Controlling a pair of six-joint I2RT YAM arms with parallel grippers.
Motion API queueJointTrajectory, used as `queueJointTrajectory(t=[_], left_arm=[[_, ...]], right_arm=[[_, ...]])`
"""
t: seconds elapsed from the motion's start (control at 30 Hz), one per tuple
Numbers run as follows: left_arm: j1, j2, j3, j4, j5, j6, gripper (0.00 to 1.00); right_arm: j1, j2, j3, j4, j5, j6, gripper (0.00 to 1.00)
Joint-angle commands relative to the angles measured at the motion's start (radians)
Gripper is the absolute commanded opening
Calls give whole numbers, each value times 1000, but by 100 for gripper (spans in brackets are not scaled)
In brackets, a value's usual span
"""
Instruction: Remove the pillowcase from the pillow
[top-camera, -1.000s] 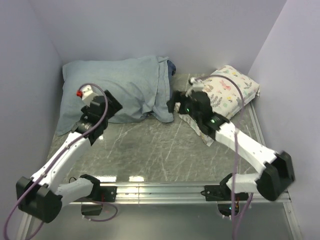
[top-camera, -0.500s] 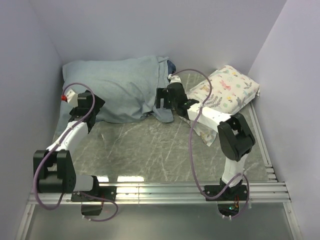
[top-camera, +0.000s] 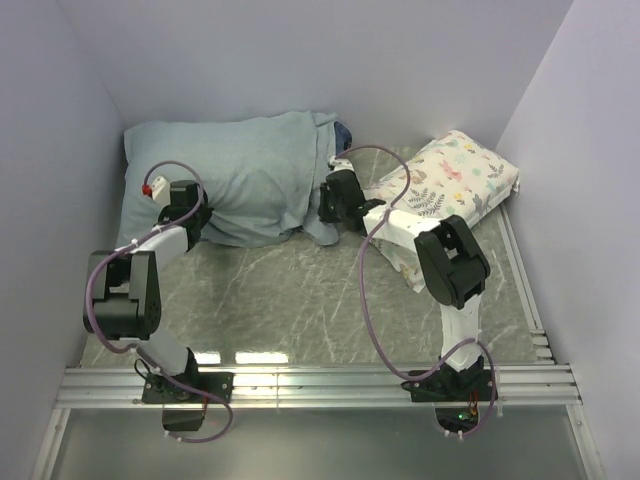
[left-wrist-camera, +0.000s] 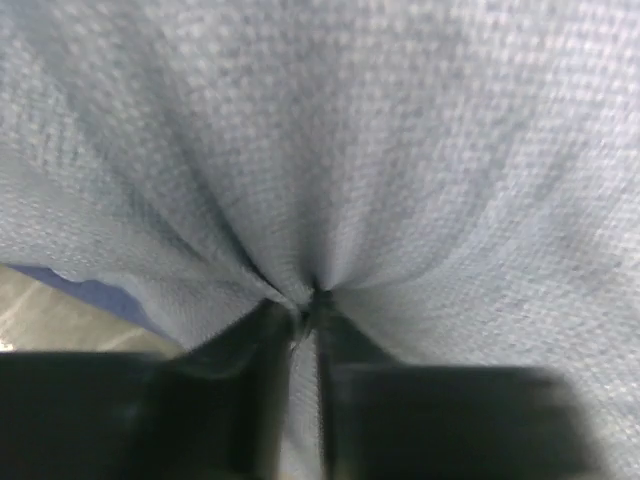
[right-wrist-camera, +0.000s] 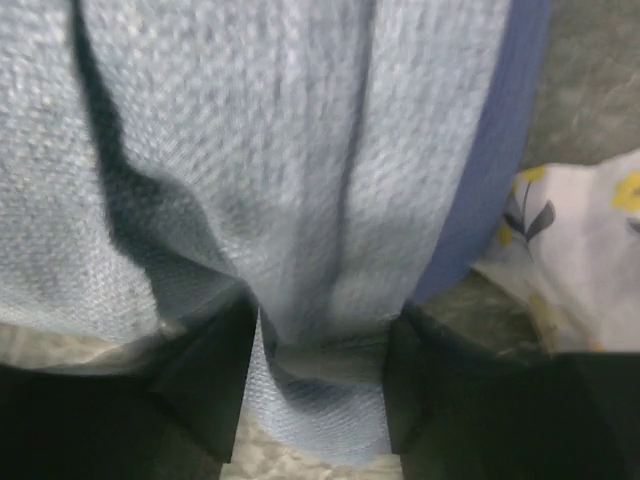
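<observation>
Two pincers, one item. Overhead: pillowcase (top-camera: 240, 175), soft wrinkled grey-blue cloth, limp and light by my judgement, lies stuffed at the far left of the table (top-camera: 300, 290). The pillow is hidden inside it, and the loose right-hand hem looks the best hold. Left wrist: my left pincer (left-wrist-camera: 305, 300) is pressed almost together, pinching a gathered fold. Right wrist: my right pincer (right-wrist-camera: 320, 340) is closing, the hem hanging between its fingers, with the floral pillow (right-wrist-camera: 590, 250) just right.
</observation>
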Motion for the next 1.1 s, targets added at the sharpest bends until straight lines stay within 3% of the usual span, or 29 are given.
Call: queueJointTrajectory(t=[0.0,0.07,0.23,0.47,0.6,0.73,0.83,1.07], left_arm=[[5,18,65,-23,-26,14,1],[5,-10,79,-71,-45,13,1],[5,-148,87,-180,-124,13,0],[5,-402,208,-345,-221,82,0],[5,-452,292,-442,-243,122,1],[5,-470,343,-496,-252,135,1],[40,-463,360,-528,-198,132,1],[120,-432,317,-534,-43,122,0]], right_arm=[[0,-26,54,19,-7,23,20],[2,-47,53,3,-1,26,0],[0,-164,53,-54,-25,15,0],[0,-354,140,-183,-68,-35,0],[8,-443,185,-270,-106,-43,0],[43,-583,125,-287,-111,-54,0],[89,-699,6,-284,-129,-26,0],[325,-987,-580,-133,2,109,0]])
